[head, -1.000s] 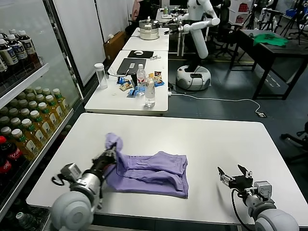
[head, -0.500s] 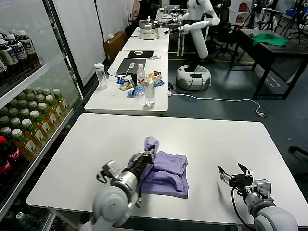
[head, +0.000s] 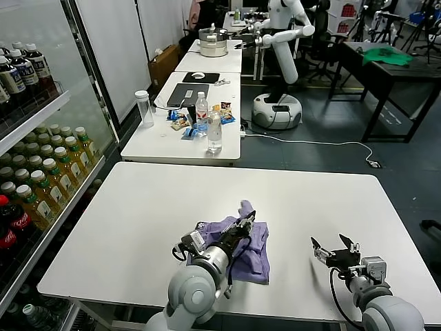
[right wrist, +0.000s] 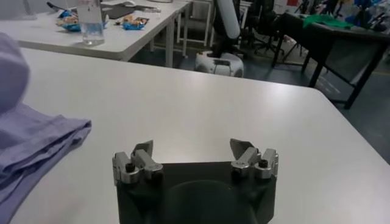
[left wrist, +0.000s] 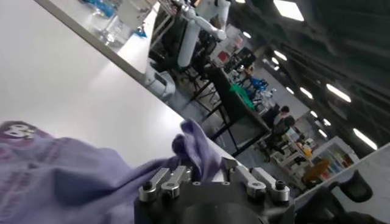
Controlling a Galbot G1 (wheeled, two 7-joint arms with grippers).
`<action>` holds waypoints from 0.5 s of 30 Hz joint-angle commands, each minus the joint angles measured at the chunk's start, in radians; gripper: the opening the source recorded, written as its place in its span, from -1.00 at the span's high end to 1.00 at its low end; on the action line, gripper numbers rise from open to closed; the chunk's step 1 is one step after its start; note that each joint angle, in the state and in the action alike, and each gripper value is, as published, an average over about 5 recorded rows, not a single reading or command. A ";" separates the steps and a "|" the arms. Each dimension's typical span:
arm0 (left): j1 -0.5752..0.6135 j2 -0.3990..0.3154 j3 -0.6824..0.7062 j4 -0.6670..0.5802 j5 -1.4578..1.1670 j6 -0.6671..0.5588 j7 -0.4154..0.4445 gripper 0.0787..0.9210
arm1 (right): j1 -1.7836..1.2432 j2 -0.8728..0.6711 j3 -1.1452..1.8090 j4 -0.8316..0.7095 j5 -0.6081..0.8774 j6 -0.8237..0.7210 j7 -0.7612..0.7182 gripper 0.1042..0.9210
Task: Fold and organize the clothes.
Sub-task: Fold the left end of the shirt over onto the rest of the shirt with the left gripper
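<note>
The lavender T-shirt [head: 253, 243] lies folded into a small bundle on the white table [head: 310, 200], near its front edge. My left gripper [head: 247, 219] is over the bundle's far right part, fingers apart. In the left wrist view a raised fold of the T-shirt [left wrist: 195, 143] stands between the fingers of the left gripper [left wrist: 206, 164], with bare table showing beside it; a dark-and-white print [left wrist: 18, 129] shows on the cloth. My right gripper [head: 334, 249] rests open and empty by the table's front right, apart from the shirt. In the right wrist view the right gripper [right wrist: 192, 146] faces bare table, with the T-shirt off to the left.
A second white table [head: 158, 141] stands behind with a water bottle [head: 214, 132], a laptop and snack packets. Shelves of drink bottles [head: 41, 179] line the left. A white robot [head: 282, 41] and a dark table with a green cloth [head: 387, 55] stand far back.
My left gripper has carried the shirt's left edge to the right over the rest, folding it narrower, and its fingers have come apart. The right gripper has stayed put.
</note>
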 commanded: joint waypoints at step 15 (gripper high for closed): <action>0.226 0.231 -0.186 0.032 0.679 -0.029 0.017 -0.76 | 0.017 0.013 -0.012 -0.010 -0.010 0.017 -0.009 -0.76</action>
